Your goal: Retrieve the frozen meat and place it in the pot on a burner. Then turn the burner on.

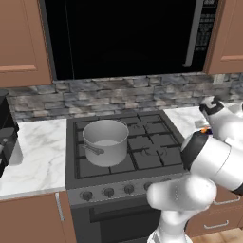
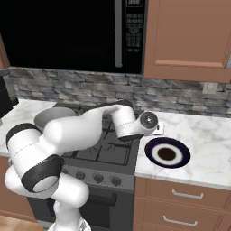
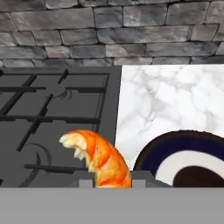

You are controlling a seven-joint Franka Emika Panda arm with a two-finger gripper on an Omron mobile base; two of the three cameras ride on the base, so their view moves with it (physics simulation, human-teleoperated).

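Left base view: the pot [image 1: 105,141] sits on the front-left burner of the stove [image 1: 142,156], short handle sticking out toward the front-left, looks empty inside afaict. Arm bends off to the right side, and there's a tiny orange speck by the wrist near the counter edge, prob the meat. So imo we're at the carry step: meat's been picked up, not in the pot yet, burner knobs [image 1: 108,191] untouched.

Right base view: arm reaches across the stove toward its right edge, hand ends right next to a dark blue plate [image 2: 153,145] with a white ring and dark center, sitting on the marble counter [image 2: 203,135]. Can't make out the fingers from here. Pot is well to the left, half hidden behind the arm.

Hand view: this one settles it. The gripper [image 3: 113,183] is pinched together on the frozen meat [image 3: 99,158], an orange curved piece w/ a pale end, sticking up from btwn the fingertips. It's hanging over the seam where the stove meets the counter, plate just beside it on the right.

Next move, my guess: swing left and a bit forward across the grates, get over the pot rim, lower, let go. Pot's well apart from the hand rn, so a decent traverse. Knob after that.
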